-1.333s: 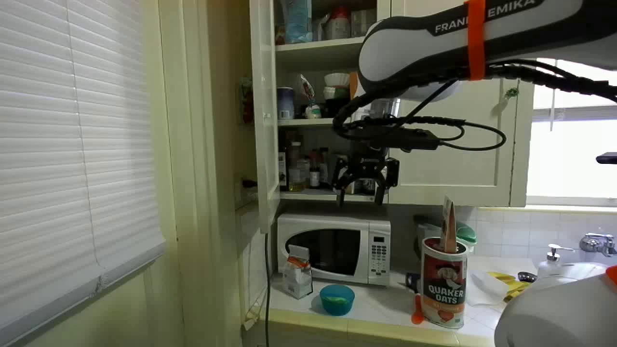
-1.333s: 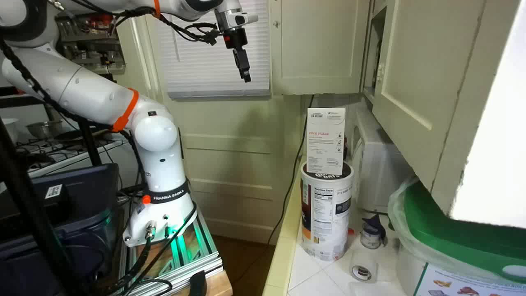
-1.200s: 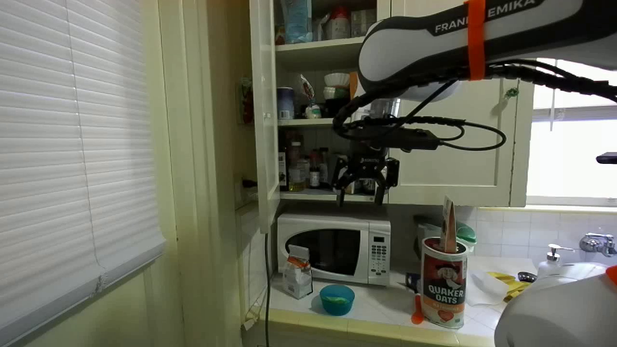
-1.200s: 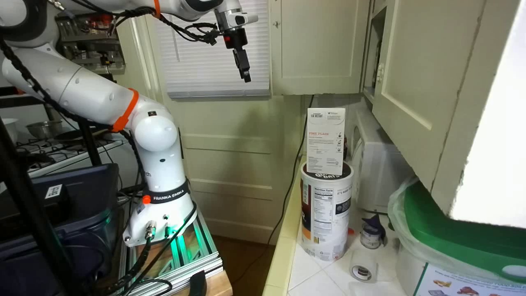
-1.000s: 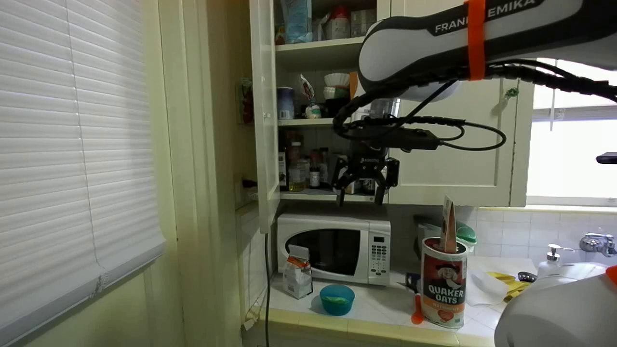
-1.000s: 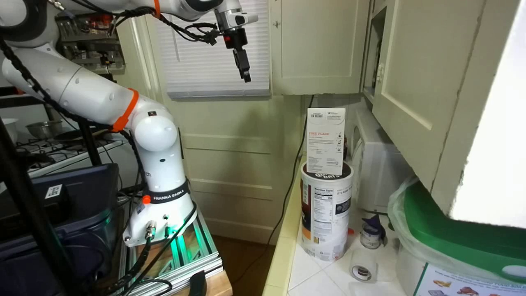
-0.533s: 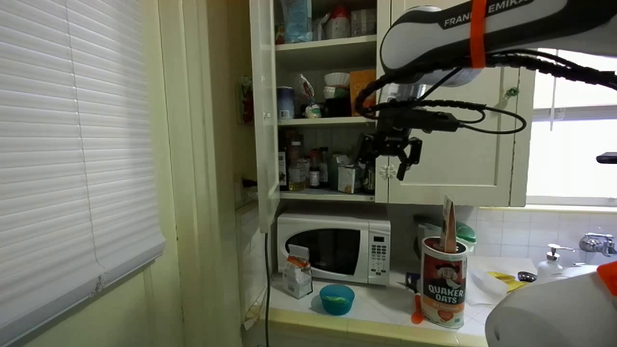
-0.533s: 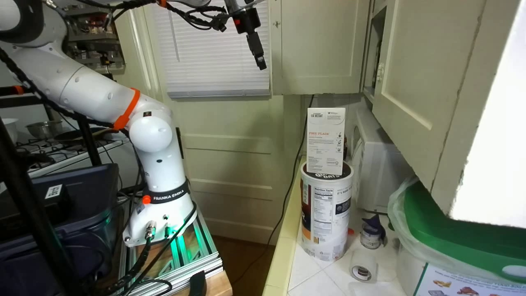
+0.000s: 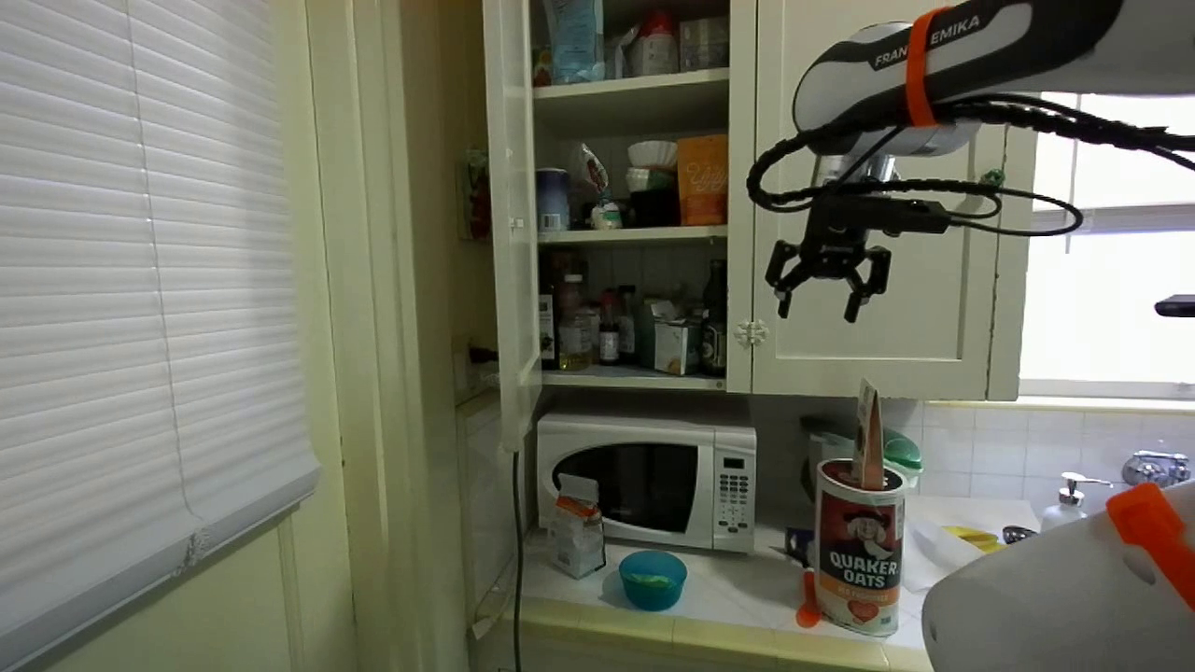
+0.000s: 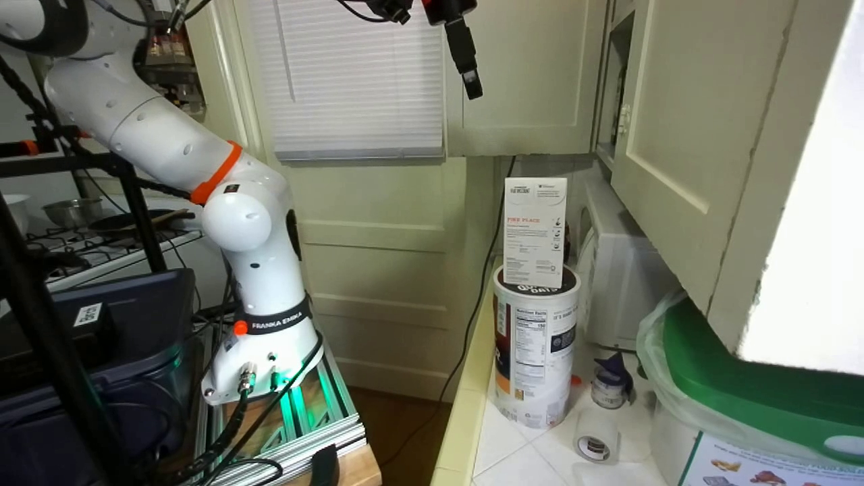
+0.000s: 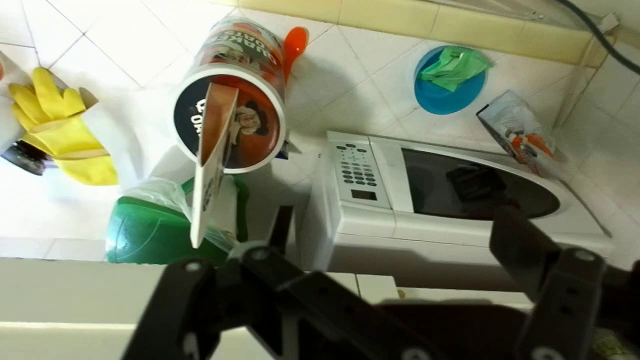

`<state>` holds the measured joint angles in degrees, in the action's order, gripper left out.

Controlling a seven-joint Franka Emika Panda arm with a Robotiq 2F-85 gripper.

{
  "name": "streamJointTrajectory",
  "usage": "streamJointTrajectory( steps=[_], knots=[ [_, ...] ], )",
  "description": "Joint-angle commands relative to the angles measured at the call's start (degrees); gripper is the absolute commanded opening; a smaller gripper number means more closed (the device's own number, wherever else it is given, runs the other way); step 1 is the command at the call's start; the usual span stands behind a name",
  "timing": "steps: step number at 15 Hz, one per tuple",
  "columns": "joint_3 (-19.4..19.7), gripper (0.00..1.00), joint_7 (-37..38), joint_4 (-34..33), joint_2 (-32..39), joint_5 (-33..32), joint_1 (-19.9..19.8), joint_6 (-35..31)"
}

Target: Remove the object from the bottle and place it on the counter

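In an exterior view the tool [image 9: 818,310] hangs above and left of the box [image 9: 870,444], well apart from it, its jaws spread wide and holding nothing. The box stands on end on top of the tub [image 9: 859,553], itself upright by the near edge of the worktop [image 9: 733,593], to the right of the microwave [image 9: 644,485]. A spoon [image 9: 808,609] lies just beside the tub, on its left; farther left stand a bowl [image 9: 653,586] and a bag [image 9: 577,541].
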<state>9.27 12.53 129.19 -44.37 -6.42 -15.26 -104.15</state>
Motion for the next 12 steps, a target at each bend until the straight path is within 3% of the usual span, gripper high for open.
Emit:
streamJointTrajectory(
  steps=[1,12],
  knots=[
    [2.61,1.00,-1.51,-0.97,2.89,-1.67,-2.27,-0.54],
    [8.32,1.00,-2.06,0.91,9.48,-0.54,-5.69,-10.01]
  ],
)
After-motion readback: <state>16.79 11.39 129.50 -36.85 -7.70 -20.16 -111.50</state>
